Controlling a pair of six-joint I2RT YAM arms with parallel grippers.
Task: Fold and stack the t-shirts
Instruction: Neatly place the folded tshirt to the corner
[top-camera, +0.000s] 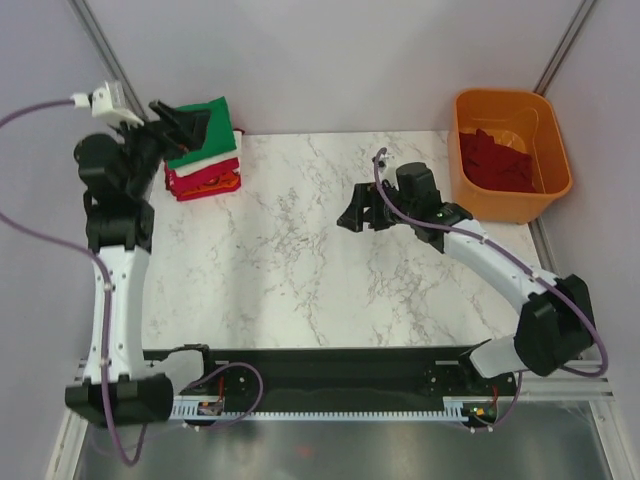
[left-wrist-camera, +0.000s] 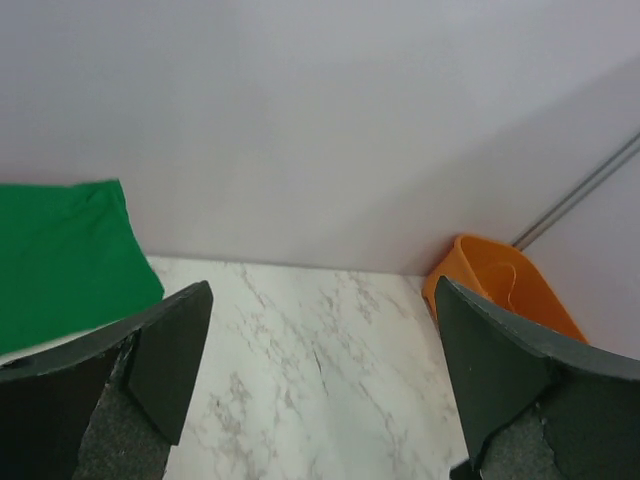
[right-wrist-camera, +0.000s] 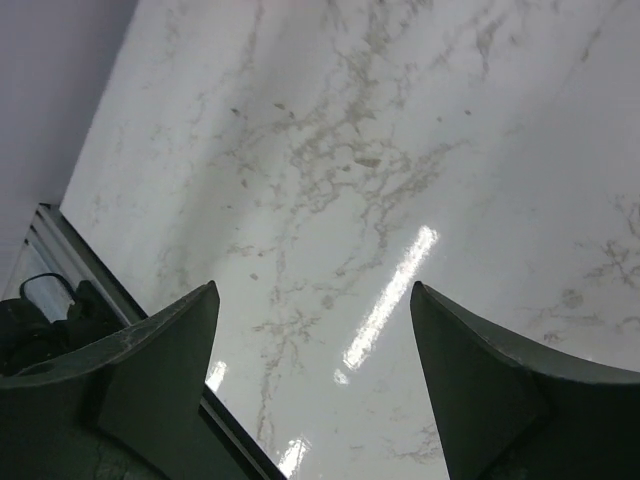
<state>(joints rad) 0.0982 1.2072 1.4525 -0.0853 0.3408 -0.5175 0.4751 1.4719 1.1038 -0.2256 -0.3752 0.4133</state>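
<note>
With both claws spread and empty, the left claw (top-camera: 180, 118) beside the folded stack (top-camera: 205, 165) topped by the green shirt (top-camera: 208, 128) and the right claw (top-camera: 357, 215) over mid-table (top-camera: 300, 270), the limp, light dark red shirt (top-camera: 492, 160) in the tub (top-camera: 512, 208) probably wants pinching at a bunched edge.

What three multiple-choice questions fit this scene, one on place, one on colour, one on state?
1. Where is the folded shirt stack? A) far-left corner of the table B) in the tub C) table centre
2. Which colour is its top shirt? A) red B) green C) white
3. How are the left fingers? A) spread, empty B) shut on cloth C) shut, empty
Answers: A, top view shows it there; B, green lies uppermost; A, wrist view shows nothing between them.
</note>
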